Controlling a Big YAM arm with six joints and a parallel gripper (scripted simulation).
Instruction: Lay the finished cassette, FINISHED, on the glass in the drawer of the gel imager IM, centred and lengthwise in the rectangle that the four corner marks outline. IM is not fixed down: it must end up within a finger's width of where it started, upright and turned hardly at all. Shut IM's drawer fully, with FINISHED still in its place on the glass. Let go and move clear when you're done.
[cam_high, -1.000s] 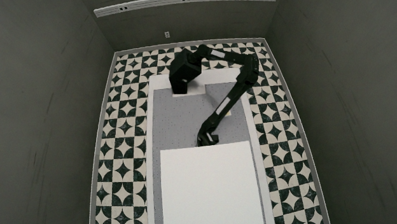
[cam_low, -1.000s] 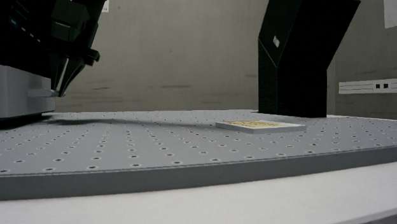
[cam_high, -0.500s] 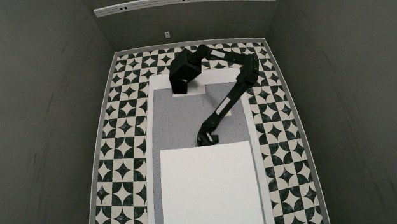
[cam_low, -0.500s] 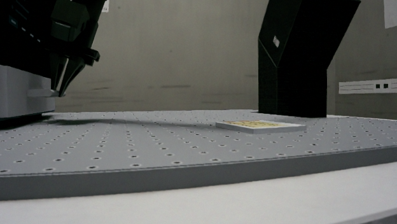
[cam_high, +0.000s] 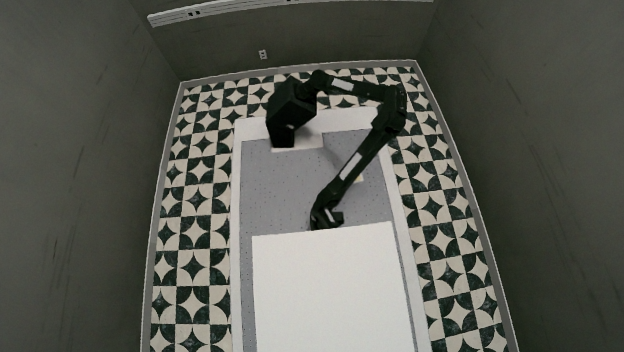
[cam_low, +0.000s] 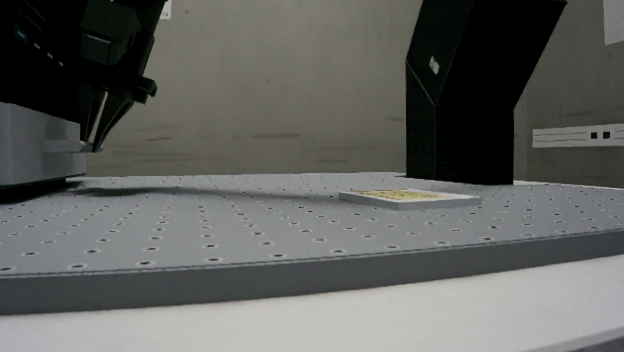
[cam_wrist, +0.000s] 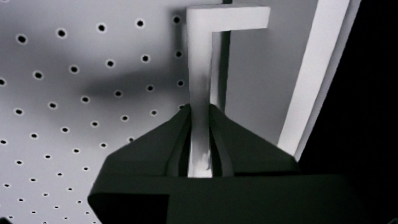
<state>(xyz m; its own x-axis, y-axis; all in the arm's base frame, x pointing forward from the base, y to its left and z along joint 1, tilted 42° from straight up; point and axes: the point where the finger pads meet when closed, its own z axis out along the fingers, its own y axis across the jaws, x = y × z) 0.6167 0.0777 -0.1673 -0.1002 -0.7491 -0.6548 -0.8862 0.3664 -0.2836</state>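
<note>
Gripper shut on handle | yel-topped slab flat on board

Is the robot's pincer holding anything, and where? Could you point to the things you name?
Yes, the pincer (cam_low: 94, 149) (cam_wrist: 200, 112) is shut on the pale drawer handle (cam_low: 62, 146) (cam_wrist: 200, 65), gripping its long bar partway along, away from the bent corner.

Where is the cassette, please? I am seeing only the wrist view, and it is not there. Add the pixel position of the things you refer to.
Observer: The cassette (cam_low: 410, 204) lies flat on the perforated board (cam_low: 240, 220) (cam_wrist: 55, 90) (cam_high: 280, 190), away from the imager (cam_low: 35, 145) (cam_high: 325, 290) (cam_wrist: 255, 90).

Operator: Thank you. In my view the gripper (cam_wrist: 200, 112) (cam_low: 95, 149) is shut on the handle (cam_wrist: 200, 65) (cam_low: 62, 146). Which side of the cassette is facing up?

Observer: The side with the yellow panel is facing up.
</note>
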